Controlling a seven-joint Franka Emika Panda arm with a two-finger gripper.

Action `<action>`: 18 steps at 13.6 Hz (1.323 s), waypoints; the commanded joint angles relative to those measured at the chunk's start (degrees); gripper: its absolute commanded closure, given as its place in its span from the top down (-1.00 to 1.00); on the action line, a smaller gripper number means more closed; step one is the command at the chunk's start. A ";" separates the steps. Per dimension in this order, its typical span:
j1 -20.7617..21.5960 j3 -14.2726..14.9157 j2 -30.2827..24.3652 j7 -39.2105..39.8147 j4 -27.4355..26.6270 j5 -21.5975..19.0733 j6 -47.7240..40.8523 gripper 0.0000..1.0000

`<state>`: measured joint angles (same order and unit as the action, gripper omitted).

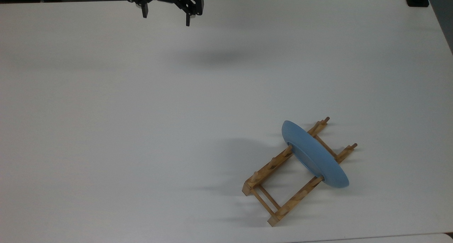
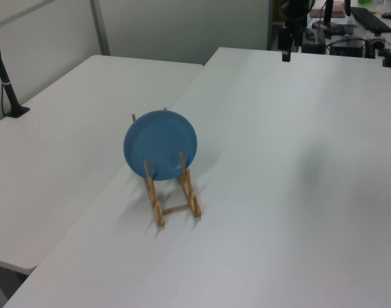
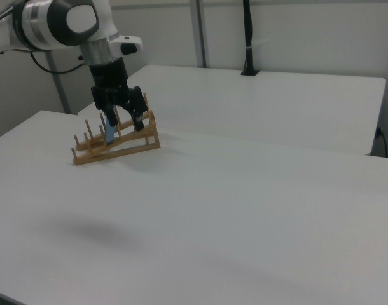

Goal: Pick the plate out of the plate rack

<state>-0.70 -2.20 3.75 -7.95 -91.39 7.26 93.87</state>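
Plate: the blue plate (image 1: pixel 314 155) stands on edge between the pegs of the wooden rack (image 1: pixel 279 186), toward the rack's far end in the left view.
Rack: it sits on the white counter (image 1: pixel 141 129), in the lower right of the top view.
Jaws: the gripper (image 1: pixel 166 19) hangs with its jaws apart and empty, fingers pointing down, at the top edge of the top view.
Direction: plate and jaws are well apart; the plate lies down and to the right in the top view.
Plate edge: runs diagonally in the top view, across the rack's rails.
Next move: I'd guess the jaws must cross the counter and turn to line up with that rim.
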 commanded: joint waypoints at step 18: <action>0.61 0.35 -1.64 1.19 -0.20 -3.03 -0.62 1.00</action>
<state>-0.66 -2.11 2.94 -7.92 -91.51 6.88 92.76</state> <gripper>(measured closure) 0.000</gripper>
